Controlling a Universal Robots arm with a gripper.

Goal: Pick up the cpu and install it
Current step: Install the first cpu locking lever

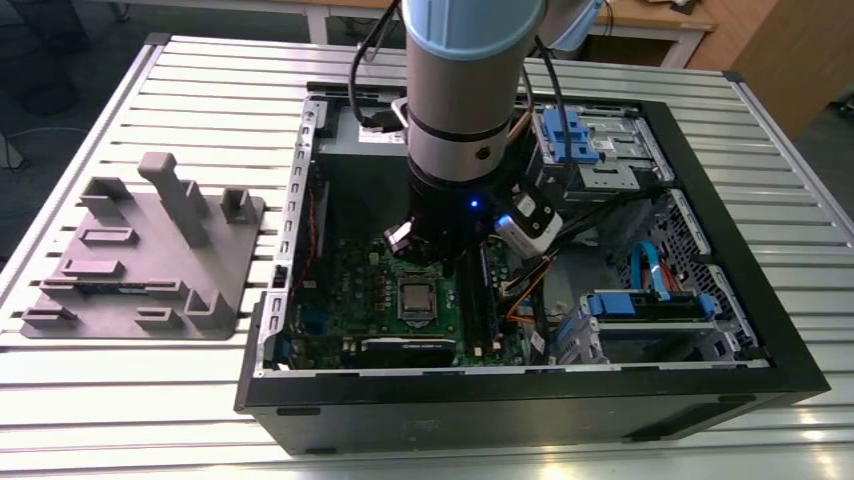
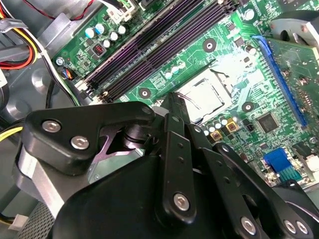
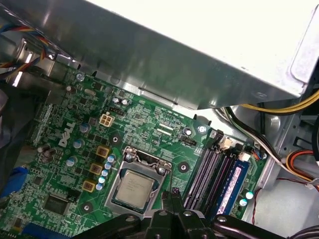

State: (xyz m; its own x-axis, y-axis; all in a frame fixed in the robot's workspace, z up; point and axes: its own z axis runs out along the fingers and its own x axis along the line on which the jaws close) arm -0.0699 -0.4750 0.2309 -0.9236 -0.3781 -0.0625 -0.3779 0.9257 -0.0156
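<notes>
We judged the task nearly done: the cpu (image 3: 133,187) already lay flat in its socket (image 3: 140,180) on the motherboard (image 1: 387,275), metal top facing up, and no longer in the gripper (image 3: 171,199). In the exterior view the cpu (image 1: 419,299) sat toward the case's (image 1: 747,250) front edge, below the arm (image 1: 461,90). Being square, it had no real long axis; its sides ran parallel to the socket frame and the memory slots (image 3: 207,172). The frame around it looked open, its lever (image 3: 149,160) not clearly latched, so we took the clamping as what was left. The gripper hung just above the board beside the socket, fingertips drawn together and holding nothing. The grey fixture (image 1: 140,255) stood on the table (image 1: 134,400), well apart from the case.
</notes>
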